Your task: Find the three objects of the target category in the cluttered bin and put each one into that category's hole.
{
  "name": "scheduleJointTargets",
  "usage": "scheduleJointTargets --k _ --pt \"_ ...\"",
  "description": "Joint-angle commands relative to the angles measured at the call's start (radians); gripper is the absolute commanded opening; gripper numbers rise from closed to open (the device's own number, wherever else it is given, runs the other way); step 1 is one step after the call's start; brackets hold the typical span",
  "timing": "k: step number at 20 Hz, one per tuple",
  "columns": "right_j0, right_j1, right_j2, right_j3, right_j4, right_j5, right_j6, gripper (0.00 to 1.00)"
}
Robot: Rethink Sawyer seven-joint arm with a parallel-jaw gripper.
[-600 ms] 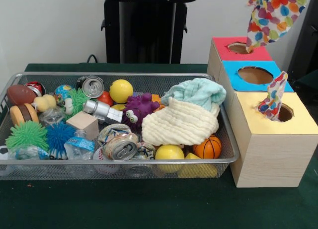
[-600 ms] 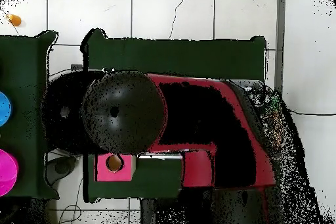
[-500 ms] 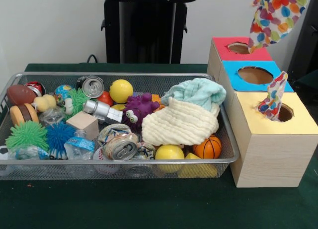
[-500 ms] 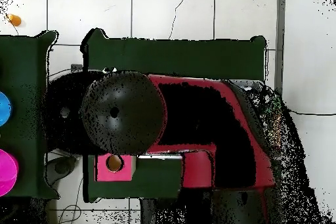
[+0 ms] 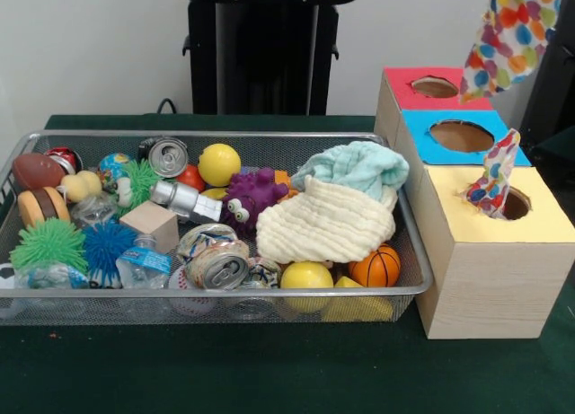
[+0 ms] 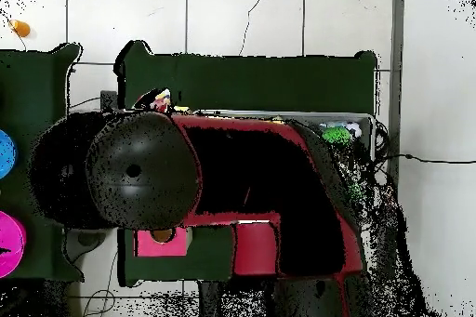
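A white cloth with multicoloured spots [image 5: 514, 32] hangs in the air at the top right of the front view, above and to the right of the red-surround hole. Its top runs off the picture's top edge, where my gripper holds it out of sight. A second spotted cloth [image 5: 492, 176] sticks halfway out of the yellow-surround hole [image 5: 518, 204] on the pale wood box. The wire mesh bin [image 5: 225, 293] sits to the left, full of clutter. No third spotted cloth shows. In the overhead view my arm [image 6: 242, 183] hides the gripper, and a scrap of spotted cloth [image 6: 161, 101] peeks out beside it.
The bin holds a cream cloth [image 5: 328, 221], a mint towel [image 5: 355, 165], a purple toy [image 5: 250, 198], cans, balls, bottles and spiky balls. The blue-surround hole [image 5: 463, 136] and red-surround hole [image 5: 434, 87] lie behind the yellow one. The black pedestal [image 5: 265, 46] stands at the back.
The hanging spotted cloth has moved to the right in the front view. In the overhead view my arm has swung left, uncovering part of the bin.
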Motion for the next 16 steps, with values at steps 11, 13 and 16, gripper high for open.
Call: scheduleJointTargets --k 11,13,16 --pt "0.052 0.072 -0.111 0.176 -0.036 -0.186 0.21 0.0" --pt "0.057 0.08 -0.123 0.177 -0.05 -0.191 0.201 0.0" --pt "0.059 0.086 -0.136 0.188 -0.054 -0.205 0.178 0.0"
